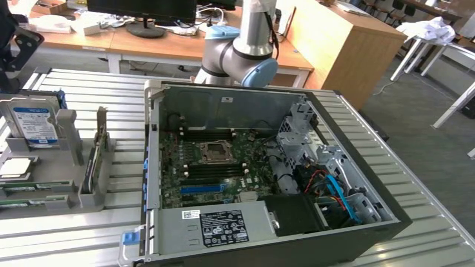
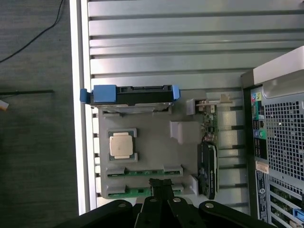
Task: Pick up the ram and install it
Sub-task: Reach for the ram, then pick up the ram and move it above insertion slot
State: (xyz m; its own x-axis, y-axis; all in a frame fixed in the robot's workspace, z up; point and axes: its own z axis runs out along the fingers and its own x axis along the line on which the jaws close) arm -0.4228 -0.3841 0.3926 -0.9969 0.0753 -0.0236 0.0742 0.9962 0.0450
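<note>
Two green ram sticks [image 2: 142, 172] [image 2: 124, 191] lie side by side in slots of a grey parts tray [image 2: 156, 147], next to the square silver processor [image 2: 121, 145]. In the exterior view, the ram sticks [image 1: 22, 190] lie at the tray's near end, on the exterior view's left. My gripper [image 2: 160, 184] hangs high above the tray, over the ram sticks. Its dark fingers [image 2: 154, 202] are shut together with nothing between them. The open computer case [image 1: 260, 167] shows its motherboard [image 1: 215, 167].
The tray also holds a hard drive [image 1: 33, 125] [image 2: 133, 95] standing upright in blue brackets and an expansion card [image 1: 93, 167] [image 2: 208, 161] on edge. The case [image 2: 280, 142] stands right beside the tray on a slatted metal table [image 1: 415, 183]. My arm's elbow [image 1: 237, 55] rises behind the case.
</note>
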